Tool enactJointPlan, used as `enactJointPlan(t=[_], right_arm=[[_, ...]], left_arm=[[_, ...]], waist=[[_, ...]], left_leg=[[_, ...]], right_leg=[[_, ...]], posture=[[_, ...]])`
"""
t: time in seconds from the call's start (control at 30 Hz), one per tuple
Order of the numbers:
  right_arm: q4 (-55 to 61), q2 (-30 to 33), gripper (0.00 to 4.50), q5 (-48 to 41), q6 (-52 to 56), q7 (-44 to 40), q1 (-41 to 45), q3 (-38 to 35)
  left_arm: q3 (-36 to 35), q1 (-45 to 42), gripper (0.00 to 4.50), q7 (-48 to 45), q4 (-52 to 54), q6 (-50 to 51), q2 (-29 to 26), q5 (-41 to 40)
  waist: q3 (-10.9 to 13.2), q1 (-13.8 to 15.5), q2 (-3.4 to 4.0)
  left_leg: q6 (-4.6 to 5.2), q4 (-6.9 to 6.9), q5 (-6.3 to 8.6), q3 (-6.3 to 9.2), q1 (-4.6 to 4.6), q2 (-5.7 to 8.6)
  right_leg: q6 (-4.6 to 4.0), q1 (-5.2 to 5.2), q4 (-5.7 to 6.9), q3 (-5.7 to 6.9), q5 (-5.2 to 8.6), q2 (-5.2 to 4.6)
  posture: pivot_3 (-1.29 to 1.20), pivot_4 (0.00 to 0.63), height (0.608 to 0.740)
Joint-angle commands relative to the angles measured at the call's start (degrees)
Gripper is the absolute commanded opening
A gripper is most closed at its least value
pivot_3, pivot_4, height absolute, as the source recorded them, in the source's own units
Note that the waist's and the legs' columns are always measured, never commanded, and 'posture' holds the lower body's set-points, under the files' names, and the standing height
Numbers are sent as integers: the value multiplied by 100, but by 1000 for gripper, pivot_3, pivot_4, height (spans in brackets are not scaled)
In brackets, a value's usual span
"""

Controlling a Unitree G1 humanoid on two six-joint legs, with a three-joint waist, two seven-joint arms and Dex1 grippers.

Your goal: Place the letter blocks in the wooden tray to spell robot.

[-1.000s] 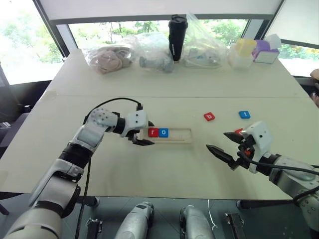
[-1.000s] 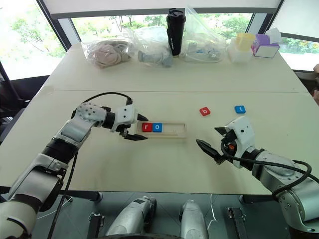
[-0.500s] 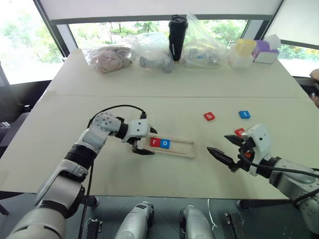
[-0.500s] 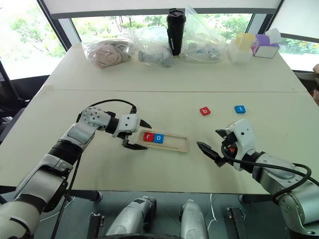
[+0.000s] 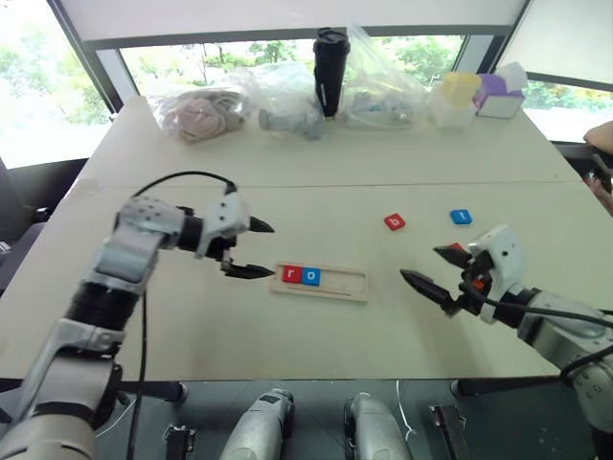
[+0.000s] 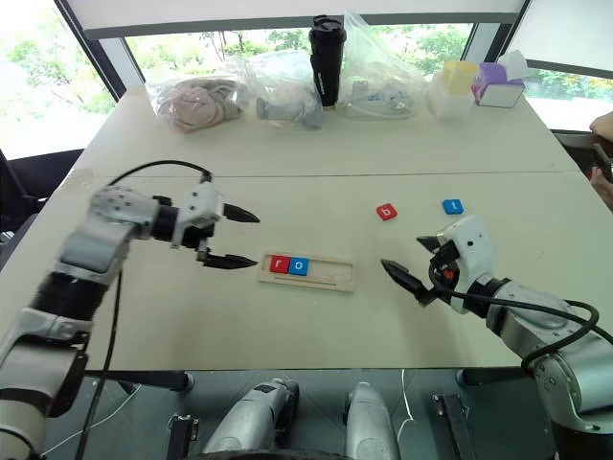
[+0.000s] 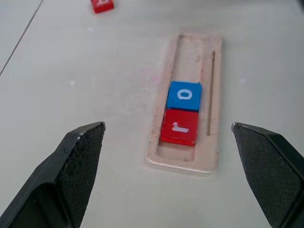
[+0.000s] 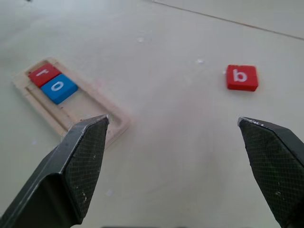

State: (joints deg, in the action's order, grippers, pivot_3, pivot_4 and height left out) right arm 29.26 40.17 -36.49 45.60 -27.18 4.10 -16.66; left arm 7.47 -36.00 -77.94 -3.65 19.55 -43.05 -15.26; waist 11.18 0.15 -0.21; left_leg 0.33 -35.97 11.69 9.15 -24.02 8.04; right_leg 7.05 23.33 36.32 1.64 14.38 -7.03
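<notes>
The wooden tray lies mid-table and holds two letter blocks at its left end, a red r and then a blue o. The rest of its slot is bare. A red b and a blue t lie loose on the table to the tray's right and further back. My left gripper hovers open just left of the tray, fingers spread wide and pointing toward it, with nothing between them. My right gripper is open and empty to the right of the tray, nearer me than the b.
Along the far edge of the table stand clear plastic bags, a black tumbler, a yellow-lidded container and a purple tissue box. A person's arm shows at the right edge.
My left gripper was open at the tray's left end; it has pulled up and away to the left. The tray skewed briefly and lies nearly straight again. The right gripper edged forward.
</notes>
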Motion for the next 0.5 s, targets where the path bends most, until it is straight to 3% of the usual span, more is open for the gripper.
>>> enactJointPlan(t=[0.03,0.2,0.5], right_arm=[[-1010,-309,4500,685,-286,370,995,650],[-3200,-848,4500,1686,-607,612,2509,1534],[-5622,-1486,4500,2431,-1282,613,3831,1800]], left_arm=[[-761,341,4473,628,723,977,-61,-631],[-1325,1037,4473,1742,1493,1626,128,-842],[-1489,1692,4473,2555,2241,1916,315,-1050]], waist=[[0,-50,0],[0,-97,1],[0,-93,2]], left_leg=[[0,-2,0,-1,3,-3],[-12,-1,-8,-2,8,-23],[-25,11,-14,-6,4,-21]], right_leg=[[-4,-3,0,0,-2,3],[-23,0,5,-5,-14,22],[-31,15,17,-13,-19,23]], posture=[[0,150,740],[0,150,740],[0,150,740]])
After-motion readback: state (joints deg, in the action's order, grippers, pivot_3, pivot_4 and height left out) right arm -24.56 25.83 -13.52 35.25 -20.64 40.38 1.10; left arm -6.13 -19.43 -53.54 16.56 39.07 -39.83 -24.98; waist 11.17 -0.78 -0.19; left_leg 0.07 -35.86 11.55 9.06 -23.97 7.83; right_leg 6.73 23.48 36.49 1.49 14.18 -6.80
